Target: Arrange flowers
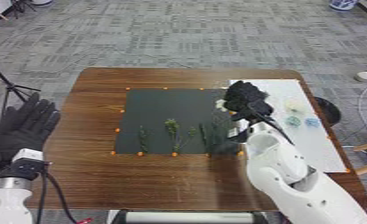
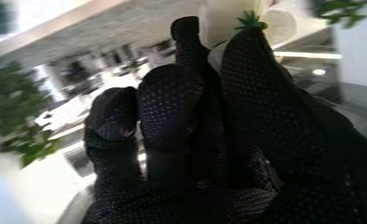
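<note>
Over the seam between the dark mat (image 1: pixel 153 107) and the white board (image 1: pixel 326 150) is my right hand (image 1: pixel 246 97). Beside its fingers a white flower (image 1: pixel 220 104) shows. Seen from the right wrist, white petals (image 2: pixel 224 15) with a small green star-shaped part (image 2: pixel 250 20) are pinched between thumb and finger of the right hand (image 2: pixel 179 150). Green stems lie on the mat, among them a leafy one (image 1: pixel 171 127) and a thin one (image 1: pixel 143 140). Pale yellow (image 1: pixel 294 105), green-blue (image 1: pixel 293 121) and blue (image 1: pixel 313 122) flowers rest on the board. My left hand (image 1: pixel 24 127) is open left of the table.
Small orange dots line the mat's edges on the brown wooden table (image 1: pixel 95 120). A dark round bin (image 1: pixel 328 111) stands past the table's right edge. To the far left is a black tripod (image 1: pixel 11 87) on the grey floor.
</note>
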